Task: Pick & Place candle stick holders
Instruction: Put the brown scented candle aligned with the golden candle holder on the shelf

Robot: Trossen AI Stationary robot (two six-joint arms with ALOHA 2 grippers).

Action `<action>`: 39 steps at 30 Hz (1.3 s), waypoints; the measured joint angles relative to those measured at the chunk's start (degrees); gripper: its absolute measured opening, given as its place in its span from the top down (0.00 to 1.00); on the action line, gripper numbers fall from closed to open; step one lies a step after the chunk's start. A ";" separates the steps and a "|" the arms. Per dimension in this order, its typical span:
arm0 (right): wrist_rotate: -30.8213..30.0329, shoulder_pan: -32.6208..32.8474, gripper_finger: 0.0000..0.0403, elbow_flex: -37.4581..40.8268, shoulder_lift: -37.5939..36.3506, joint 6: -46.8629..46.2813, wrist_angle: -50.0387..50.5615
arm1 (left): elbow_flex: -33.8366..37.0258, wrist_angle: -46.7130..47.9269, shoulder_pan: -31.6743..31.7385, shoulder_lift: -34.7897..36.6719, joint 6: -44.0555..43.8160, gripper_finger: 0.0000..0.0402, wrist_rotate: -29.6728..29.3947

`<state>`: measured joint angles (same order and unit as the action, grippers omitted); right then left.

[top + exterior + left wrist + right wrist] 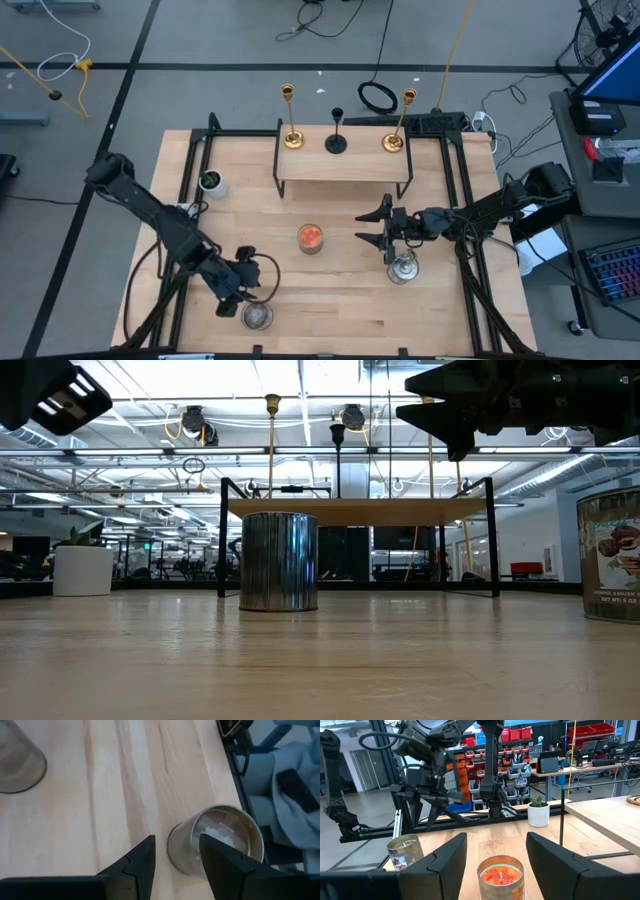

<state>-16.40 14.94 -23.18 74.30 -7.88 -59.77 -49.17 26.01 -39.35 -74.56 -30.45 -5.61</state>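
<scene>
While the raised wooden shelf (343, 162) at the table's far edge carries two gold candle stick holders (290, 120) (398, 125) flanking the shorter black holder (336, 131), both arms work well apart from them. The right gripper (378, 227), fingers wide and empty, hovers mid-table near an orange candle jar (311, 238). The left gripper (249, 283), also spread empty, sits beside a silver tin (258, 316) at the near edge.

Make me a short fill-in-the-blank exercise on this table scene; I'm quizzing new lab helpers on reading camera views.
1. The three candle holders stand on a raised wooden ____, the gold holders at either side.
2. The holder between the gold ones is coloured ____.
3. The candle jar at mid-table holds ____ wax.
4. Both the left gripper and the right gripper are ____.

Missing words: shelf; black; orange; open
</scene>
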 joint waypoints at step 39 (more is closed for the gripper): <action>0.04 0.00 0.50 0.00 0.00 8.80 -0.42 | -0.02 2.98 -6.10 -7.96 -10.90 0.87 -6.08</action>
<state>-16.36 14.94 -23.18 74.30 0.92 -60.18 -49.19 28.99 -45.44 -82.52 -41.35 -11.69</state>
